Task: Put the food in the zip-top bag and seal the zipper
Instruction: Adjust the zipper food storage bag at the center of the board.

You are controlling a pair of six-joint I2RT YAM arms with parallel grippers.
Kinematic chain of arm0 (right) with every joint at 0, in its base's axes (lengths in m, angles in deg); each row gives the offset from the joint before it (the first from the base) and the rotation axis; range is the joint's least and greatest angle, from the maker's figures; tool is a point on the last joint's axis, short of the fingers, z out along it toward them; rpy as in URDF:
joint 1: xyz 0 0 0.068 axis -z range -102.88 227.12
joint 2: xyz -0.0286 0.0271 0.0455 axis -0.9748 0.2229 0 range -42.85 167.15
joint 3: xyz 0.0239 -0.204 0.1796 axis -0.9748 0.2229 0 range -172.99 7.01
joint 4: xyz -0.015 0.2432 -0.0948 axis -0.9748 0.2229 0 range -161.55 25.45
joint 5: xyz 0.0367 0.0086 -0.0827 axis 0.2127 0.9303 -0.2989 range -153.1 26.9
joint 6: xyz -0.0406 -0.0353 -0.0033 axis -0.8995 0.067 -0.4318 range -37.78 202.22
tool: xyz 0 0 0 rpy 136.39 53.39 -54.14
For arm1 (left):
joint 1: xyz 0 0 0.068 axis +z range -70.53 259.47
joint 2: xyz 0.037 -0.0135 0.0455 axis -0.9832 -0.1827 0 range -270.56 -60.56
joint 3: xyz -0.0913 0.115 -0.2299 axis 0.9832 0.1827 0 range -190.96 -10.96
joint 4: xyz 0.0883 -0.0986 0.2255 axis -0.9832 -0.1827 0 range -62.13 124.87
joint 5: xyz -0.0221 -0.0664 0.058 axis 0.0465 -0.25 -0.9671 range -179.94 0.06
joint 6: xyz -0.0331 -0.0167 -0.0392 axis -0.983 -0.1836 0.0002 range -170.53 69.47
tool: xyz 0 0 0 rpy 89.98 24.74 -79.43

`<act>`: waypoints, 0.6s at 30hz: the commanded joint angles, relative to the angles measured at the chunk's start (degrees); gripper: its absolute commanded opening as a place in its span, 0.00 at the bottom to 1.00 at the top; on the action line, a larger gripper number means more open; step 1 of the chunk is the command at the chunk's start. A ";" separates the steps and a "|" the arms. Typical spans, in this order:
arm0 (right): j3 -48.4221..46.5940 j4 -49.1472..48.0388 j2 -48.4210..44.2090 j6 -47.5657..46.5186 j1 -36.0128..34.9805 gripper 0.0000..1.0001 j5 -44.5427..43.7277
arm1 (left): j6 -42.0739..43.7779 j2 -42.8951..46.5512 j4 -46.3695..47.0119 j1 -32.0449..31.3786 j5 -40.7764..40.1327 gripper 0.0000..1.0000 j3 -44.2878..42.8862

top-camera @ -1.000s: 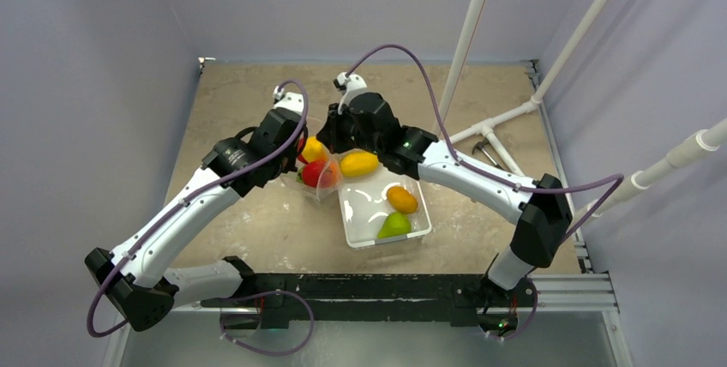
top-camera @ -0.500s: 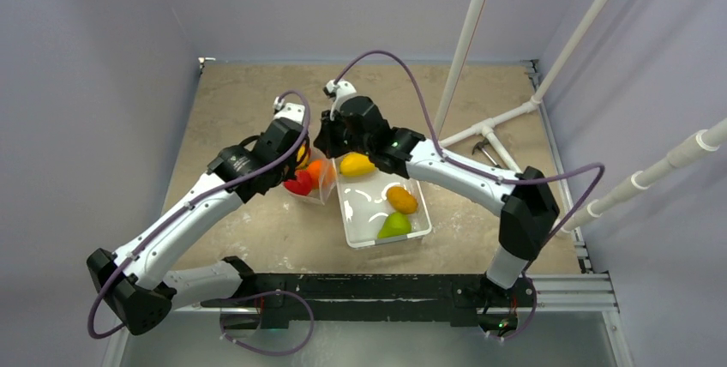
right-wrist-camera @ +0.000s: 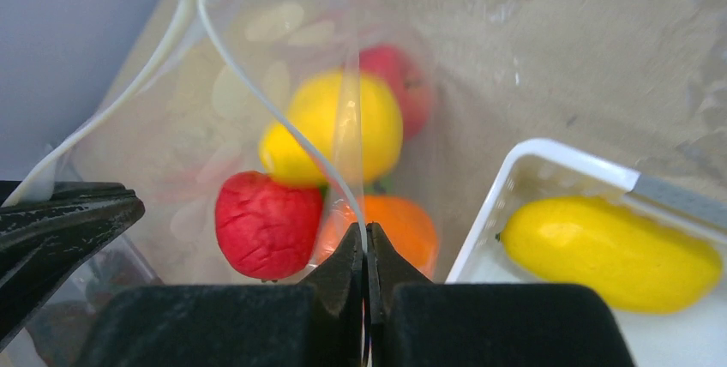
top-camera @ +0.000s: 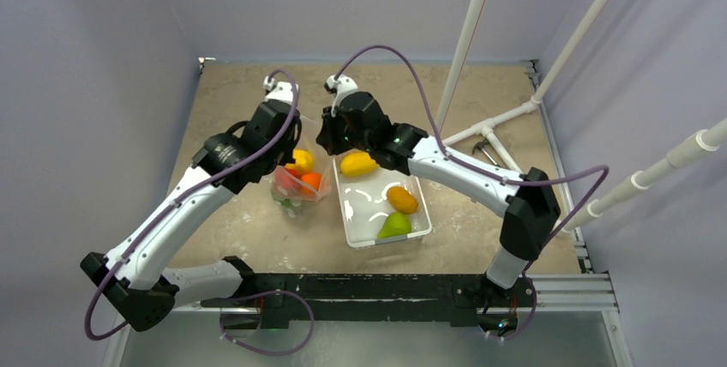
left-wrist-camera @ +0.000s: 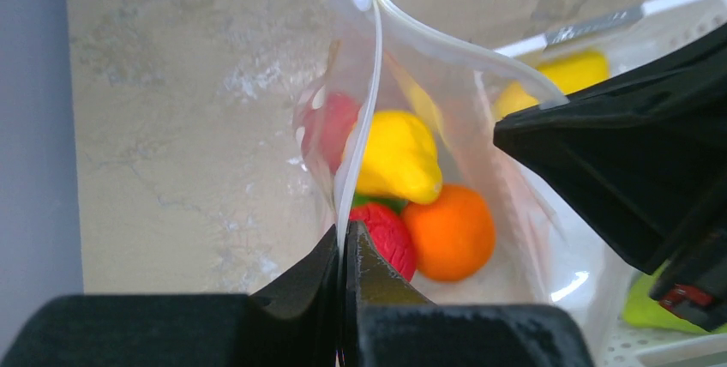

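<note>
The clear zip-top bag [top-camera: 290,195] hangs between both grippers, left of the white tray, its mouth open. Inside are a yellow fruit [left-wrist-camera: 399,157], an orange fruit [left-wrist-camera: 452,231] and red fruits [left-wrist-camera: 387,237]. My left gripper [left-wrist-camera: 347,234] is shut on one strip of the zipper [left-wrist-camera: 370,58]. My right gripper [right-wrist-camera: 364,243] is shut on the other strip [right-wrist-camera: 257,93]. In the top view the left gripper [top-camera: 291,146] and right gripper [top-camera: 330,142] sit close together above the bag. A yellow fruit [top-camera: 357,163], an orange fruit [top-camera: 402,199] and a green fruit [top-camera: 394,225] lie in the tray.
The white rectangular tray [top-camera: 420,228] stands just right of the bag, its rim [right-wrist-camera: 506,187] close to my right gripper. White pipes [top-camera: 480,15] rise at the back right. Walls close the table at left and back.
Both grippers stayed in about the same place with the bag. The bag now hangs apart from the tray, and the fruits have shifted lower inside it.
</note>
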 commanded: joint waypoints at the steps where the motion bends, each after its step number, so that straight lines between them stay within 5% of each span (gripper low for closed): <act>1: -5.57 -0.15 -5.21 -1.65 0.19 0.00 -3.90 | 0.52 2.64 -3.12 0.31 -2.87 0.00 -4.51; 12: 5.40 -6.39 -0.58 0.74 0.21 0.00 2.80 | -1.50 1.41 2.74 0.43 -0.76 0.00 9.15; 18: 5.23 -6.05 -3.15 1.22 0.19 0.00 2.78 | -0.35 1.62 2.01 0.50 -0.40 0.00 3.77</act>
